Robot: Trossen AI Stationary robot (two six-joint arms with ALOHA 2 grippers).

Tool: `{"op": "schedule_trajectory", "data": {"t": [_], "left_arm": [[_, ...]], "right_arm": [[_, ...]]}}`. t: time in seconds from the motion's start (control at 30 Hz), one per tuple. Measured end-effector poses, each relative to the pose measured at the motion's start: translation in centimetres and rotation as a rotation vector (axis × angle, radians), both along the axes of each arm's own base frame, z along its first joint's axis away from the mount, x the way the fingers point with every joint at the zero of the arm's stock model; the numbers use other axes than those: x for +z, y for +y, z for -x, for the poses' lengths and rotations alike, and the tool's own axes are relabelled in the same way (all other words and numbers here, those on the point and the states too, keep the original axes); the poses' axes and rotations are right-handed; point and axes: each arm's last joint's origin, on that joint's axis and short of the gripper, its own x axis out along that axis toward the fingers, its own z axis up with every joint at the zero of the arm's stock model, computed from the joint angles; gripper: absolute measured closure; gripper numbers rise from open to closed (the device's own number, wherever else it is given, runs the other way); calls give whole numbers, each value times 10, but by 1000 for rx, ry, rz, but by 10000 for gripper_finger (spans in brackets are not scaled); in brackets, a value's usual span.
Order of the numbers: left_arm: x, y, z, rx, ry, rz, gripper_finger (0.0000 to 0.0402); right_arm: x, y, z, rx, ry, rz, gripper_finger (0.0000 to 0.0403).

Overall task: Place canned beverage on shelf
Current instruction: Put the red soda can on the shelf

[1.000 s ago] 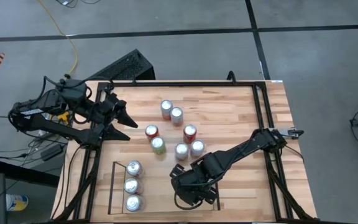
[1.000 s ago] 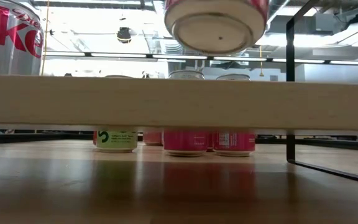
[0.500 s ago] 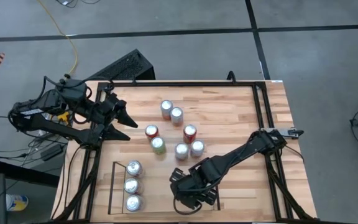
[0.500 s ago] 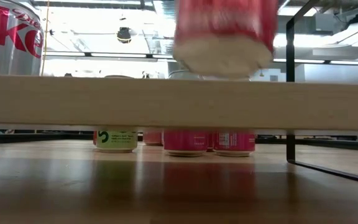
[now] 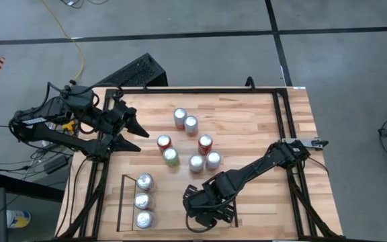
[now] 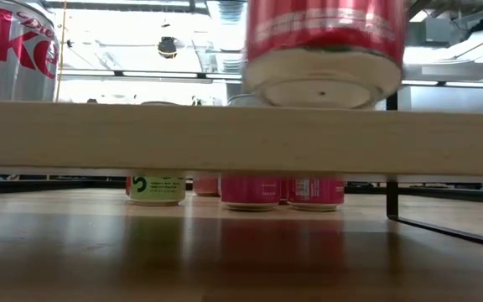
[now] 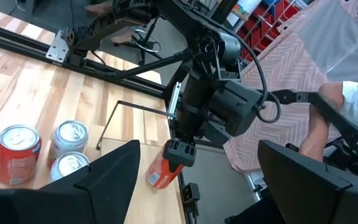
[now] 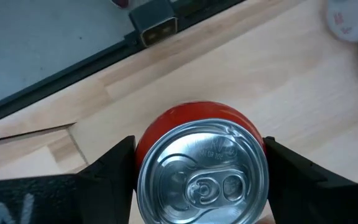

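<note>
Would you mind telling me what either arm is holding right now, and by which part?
The right gripper holds a red can by its sides, near the top. The left gripper holds nothing.

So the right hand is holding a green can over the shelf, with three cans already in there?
Not green: the can in the right hand is red, as the right wrist view shows. It is held over the shelf, where three cans stand.

I saw the wooden desk (image 5: pixel 247 114) carrying seven loose cans (image 5: pixel 191 124) near its middle. The shelf (image 5: pixel 123 202) held three silver-topped cans (image 5: pixel 144 200) in a row.
</note>
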Motion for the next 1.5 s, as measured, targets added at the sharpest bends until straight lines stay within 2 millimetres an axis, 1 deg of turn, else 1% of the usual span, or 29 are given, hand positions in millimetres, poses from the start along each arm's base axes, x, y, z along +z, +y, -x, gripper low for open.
{"op": "schedule_trajectory", "data": {"t": [0.13,0.27,0.4,0.57,0.83,0.93,1.0,1.13,1.23,1.33,1.4,1.5], "left_arm": [[0,0,0,1,1,1,93],[0,0,0,0,1,1,93],[0,0,0,-1,-1,-5,93],[0,0,0,-3,-6,-21,93],[-1,0,0,3,-4,-28,93],[-1,1,0,19,1,-17,93],[-1,1,0,21,1,-17,93],[-1,1,-1,21,1,-16,93],[-3,1,-8,31,10,-23,93],[-9,-3,-23,22,50,-28,93],[-15,-8,-39,0,74,-40,93],[-26,-22,-65,-65,88,-85,93]], "right_arm": [[-3,-1,0,-89,42,-11,142],[-2,-1,1,-100,48,-9,135],[-3,-2,1,-125,61,-12,112],[-2,-4,-1,-105,50,-5,84],[-1,-7,-2,-110,35,-6,79],[1,-9,-2,-139,-2,51,79],[10,-12,-2,-206,-41,63,79],[46,-26,2,-386,-134,-75,79],[69,-32,12,-494,-166,-156,79],[85,-38,24,-621,-180,-201,81],[99,-43,35,-703,-185,-234,84],[123,-49,59,-820,-200,-282,90]]}}
